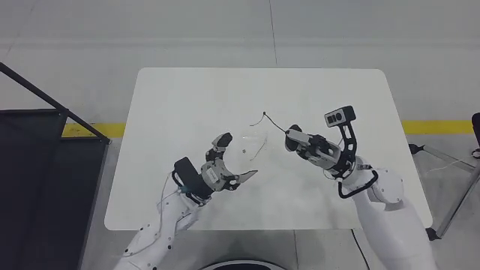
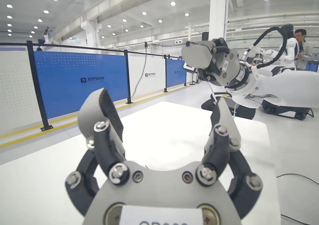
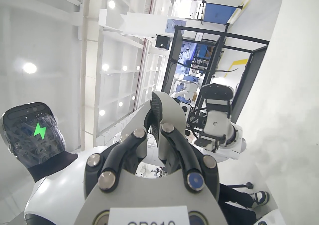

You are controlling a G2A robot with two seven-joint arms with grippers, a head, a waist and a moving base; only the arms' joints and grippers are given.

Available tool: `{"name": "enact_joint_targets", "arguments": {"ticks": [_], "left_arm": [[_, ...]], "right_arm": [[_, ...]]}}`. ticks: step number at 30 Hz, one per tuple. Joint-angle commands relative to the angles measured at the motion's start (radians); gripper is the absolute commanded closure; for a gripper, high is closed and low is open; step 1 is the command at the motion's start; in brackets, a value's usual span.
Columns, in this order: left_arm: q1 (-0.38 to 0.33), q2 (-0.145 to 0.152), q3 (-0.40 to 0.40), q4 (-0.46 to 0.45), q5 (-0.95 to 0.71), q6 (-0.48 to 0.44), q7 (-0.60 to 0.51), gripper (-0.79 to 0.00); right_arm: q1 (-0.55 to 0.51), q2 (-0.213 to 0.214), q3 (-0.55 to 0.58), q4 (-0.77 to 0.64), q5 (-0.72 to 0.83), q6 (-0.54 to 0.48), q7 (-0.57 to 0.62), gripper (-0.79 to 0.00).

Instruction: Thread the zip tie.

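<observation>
The zip tie (image 1: 274, 122) is a thin strip held above the middle of the white table (image 1: 187, 97). My right gripper (image 1: 291, 136) is shut on one end of it, and the free tip sticks out up and to the left. In the left wrist view the tie (image 2: 211, 91) sticks out left from the right gripper (image 2: 197, 54) and its loose end hangs down, clear of the fingertips of my left gripper (image 2: 160, 101). The left gripper (image 1: 234, 157) is open just left of the right one, with nothing between its fingers. In the right wrist view the right gripper (image 3: 153, 104) has its pads pressed together.
A clear plastic piece lies on the table between the grippers. A dark fabric-covered frame (image 1: 34, 172) stands off the table's left side. A yellow floor line (image 1: 442, 126) passes behind the table. A cable trails on the floor at the right (image 1: 442, 157).
</observation>
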Motion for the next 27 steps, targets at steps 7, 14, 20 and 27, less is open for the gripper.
{"name": "enact_joint_targets", "arguments": {"ticks": [7,14,20,27], "left_arm": [[0.048,0.012,-0.071,-0.044,-0.066,0.0,0.044,-0.785],[0.073,0.018,-0.123,-0.066,-0.129,0.014,0.039,-0.785],[0.084,0.015,-0.148,-0.09,-0.21,0.048,0.016,-0.785],[0.084,0.015,-0.148,-0.09,-0.214,0.05,0.013,-0.785]], "right_arm": [[-0.003,0.009,0.006,-0.041,-0.187,-0.007,-0.039,0.0],[-0.079,0.019,0.039,-0.116,-0.418,-0.127,-0.147,0.0],[-0.112,0.023,0.049,-0.143,-0.512,-0.134,-0.196,0.0],[-0.112,0.023,0.049,-0.143,-0.512,-0.134,-0.196,0.0]]}}
